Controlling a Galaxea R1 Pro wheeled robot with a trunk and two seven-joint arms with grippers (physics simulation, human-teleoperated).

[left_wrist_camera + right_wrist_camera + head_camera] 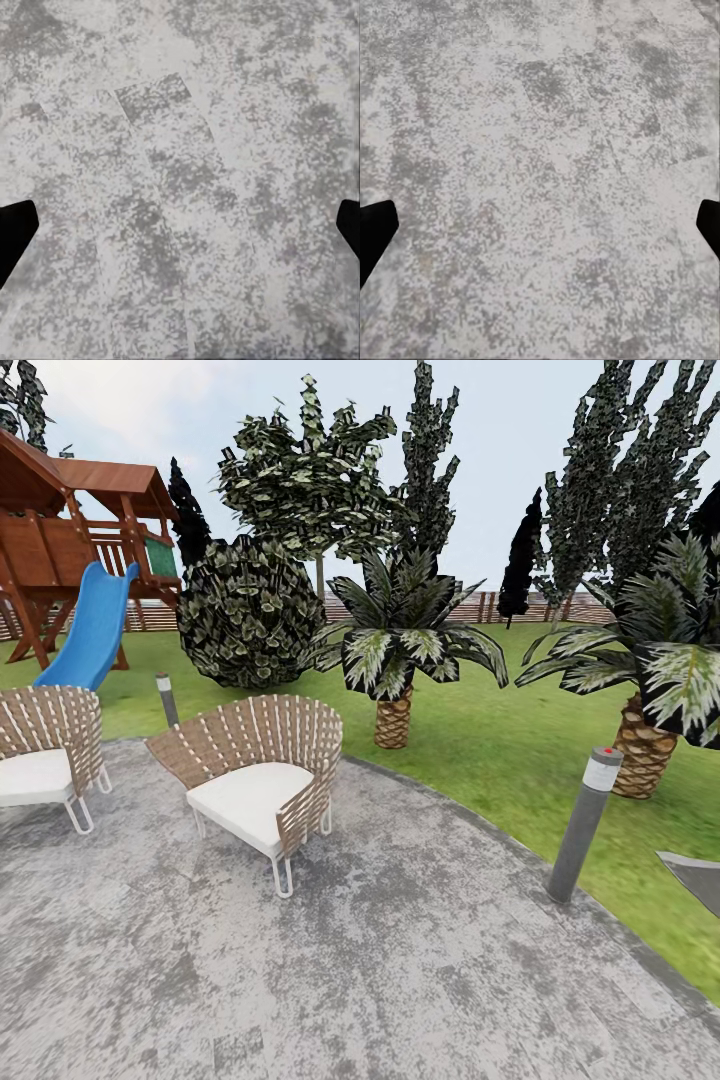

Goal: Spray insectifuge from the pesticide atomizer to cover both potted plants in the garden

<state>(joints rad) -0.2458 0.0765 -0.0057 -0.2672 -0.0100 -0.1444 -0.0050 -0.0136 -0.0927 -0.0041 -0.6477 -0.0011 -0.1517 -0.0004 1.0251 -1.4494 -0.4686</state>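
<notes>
The garden's round grey paved patio (350,940) spreads under me, with green lawn (480,730) beyond it and a brown slatted fence (480,605) at the back. The pesticide atomizer and the two small potted plants are out of view. My left gripper (180,232) hangs over bare paving, its black fingertips (15,232) far apart at the picture's edges, open and empty. My right gripper (540,232) is the same over the paving, with its fingertips (375,229) spread wide and nothing between them.
Two wicker chairs with white cushions (262,780) (45,760) stand on the patio's left. Grey bollard lights (583,825) (166,698) mark its rim. Two palms (400,650) (660,680), a dark bush (250,615) and a playset with a blue slide (90,625) stand on the lawn.
</notes>
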